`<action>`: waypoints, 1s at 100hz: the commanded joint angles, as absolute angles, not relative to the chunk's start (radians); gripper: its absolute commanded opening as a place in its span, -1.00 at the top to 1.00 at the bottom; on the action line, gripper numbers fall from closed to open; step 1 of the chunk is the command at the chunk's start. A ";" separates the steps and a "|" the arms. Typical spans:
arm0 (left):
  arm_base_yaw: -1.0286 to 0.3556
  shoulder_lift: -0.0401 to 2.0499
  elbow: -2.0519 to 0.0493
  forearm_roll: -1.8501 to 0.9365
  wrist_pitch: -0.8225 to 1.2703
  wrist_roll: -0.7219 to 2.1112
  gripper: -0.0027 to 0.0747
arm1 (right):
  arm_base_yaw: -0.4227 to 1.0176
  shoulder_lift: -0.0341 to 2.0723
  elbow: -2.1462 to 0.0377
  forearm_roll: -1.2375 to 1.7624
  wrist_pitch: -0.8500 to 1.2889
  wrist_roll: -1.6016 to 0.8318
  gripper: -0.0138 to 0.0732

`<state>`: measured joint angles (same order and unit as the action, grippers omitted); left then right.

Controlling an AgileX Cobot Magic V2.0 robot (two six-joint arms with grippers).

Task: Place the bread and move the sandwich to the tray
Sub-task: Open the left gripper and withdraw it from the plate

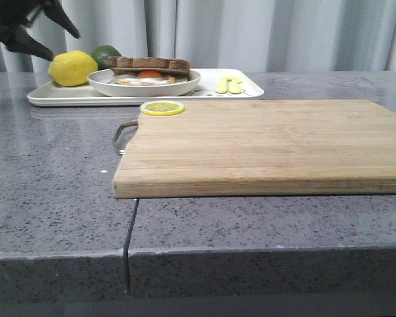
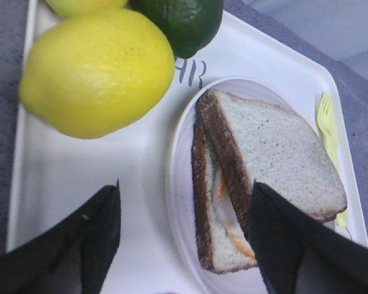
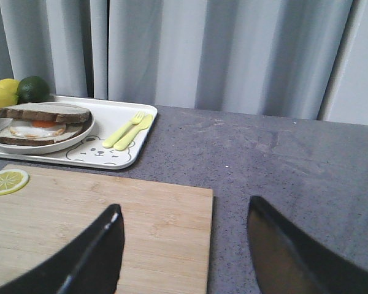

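The bread (image 1: 148, 63) lies as the top slice over the fried egg (image 1: 148, 76) of the sandwich on the round white plate (image 1: 105, 84). The plate stands on the white tray (image 1: 59, 96) at the back left. In the left wrist view the bread (image 2: 276, 153) sits skewed on the egg-topped slice (image 2: 211, 245). My left gripper (image 1: 65, 45) is open and empty above the tray's left part; in its own view (image 2: 187, 187) its jaws stand wide apart over the plate (image 2: 181, 184). My right gripper (image 3: 185, 205) is open and empty above the cutting board's right edge.
A lemon (image 1: 72, 68) and a green lime (image 1: 105, 53) sit on the tray left of the plate, and yellow cutlery (image 1: 228, 84) lies on its right. A wooden cutting board (image 1: 264, 145) with a lemon slice (image 1: 162, 107) lies in front on the grey counter.
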<state>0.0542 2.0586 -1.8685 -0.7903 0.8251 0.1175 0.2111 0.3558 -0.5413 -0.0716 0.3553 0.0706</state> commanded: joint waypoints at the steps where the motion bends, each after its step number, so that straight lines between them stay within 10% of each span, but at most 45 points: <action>1: 0.078 1.936 -1.900 -0.779 0.841 0.144 -0.16 | 0.205 0.363 -0.565 -0.085 0.272 0.067 -0.34; 45: 0.093 1.540 -1.830 -0.624 0.788 0.258 -0.15 | 0.205 0.363 -0.565 -0.085 0.270 0.067 -0.34; 100: -0.091 0.726 -0.894 -0.631 0.120 0.388 -0.15 | 0.205 0.363 -0.565 -0.085 0.271 0.067 -0.34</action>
<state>-0.0600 0.8438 -0.9731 -0.6100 0.2461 0.3815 0.2111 0.3558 -0.5413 -0.0716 0.3553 0.0706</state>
